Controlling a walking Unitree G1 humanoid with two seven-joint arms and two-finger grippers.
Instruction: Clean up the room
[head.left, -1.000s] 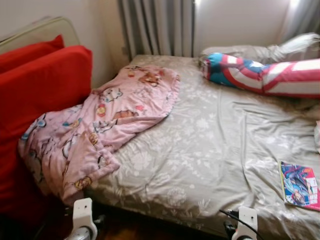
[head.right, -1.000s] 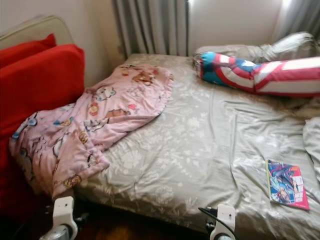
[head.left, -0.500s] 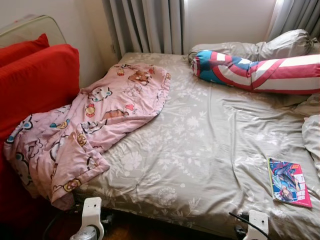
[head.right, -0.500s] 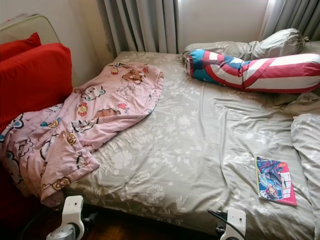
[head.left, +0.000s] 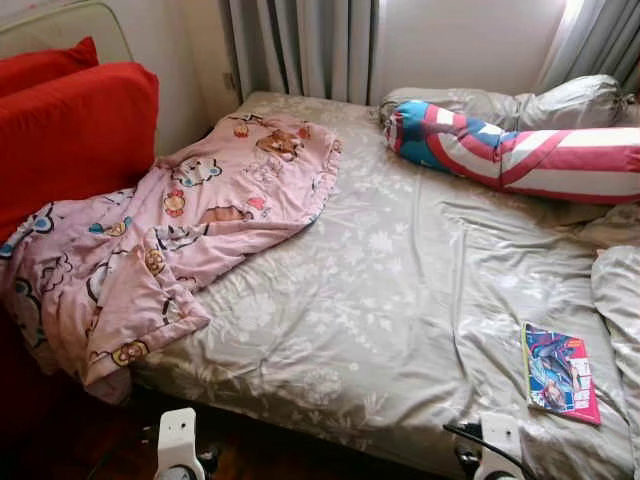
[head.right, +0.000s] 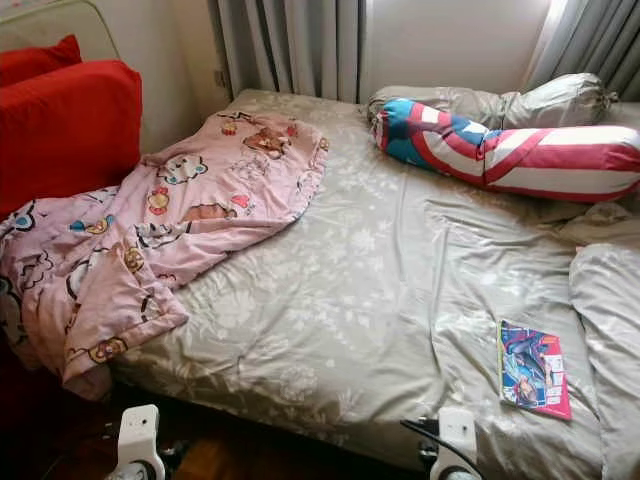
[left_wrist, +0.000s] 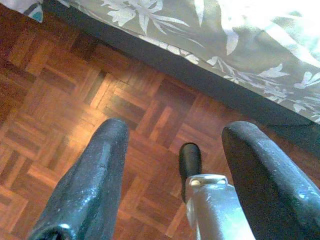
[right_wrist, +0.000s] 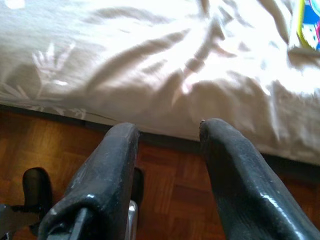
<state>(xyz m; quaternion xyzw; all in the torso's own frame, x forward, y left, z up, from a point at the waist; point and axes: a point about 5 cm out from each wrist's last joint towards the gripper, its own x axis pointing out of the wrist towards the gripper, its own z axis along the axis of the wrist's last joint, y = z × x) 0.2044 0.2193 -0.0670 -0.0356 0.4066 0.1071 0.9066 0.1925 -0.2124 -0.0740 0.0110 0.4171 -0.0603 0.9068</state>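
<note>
A bed (head.left: 400, 300) dressed in a rumpled grey-green floral sheet carries a soft pink cartoon-print blanket (head.left: 170, 240) — its long axis runs from the far left corner of the mattress down over the near left corner, against red cushions (head.left: 70, 130). A glossy comic book (head.left: 560, 372) lies flat near the right foot edge, spine roughly toward the middle of the bed. A striped bolster (head.left: 530, 155) spans the head. Left gripper (left_wrist: 172, 185) and right gripper (right_wrist: 167, 175) hang above parquet floor (left_wrist: 60, 125), fingers apart, apparently holding nothing.
</note>
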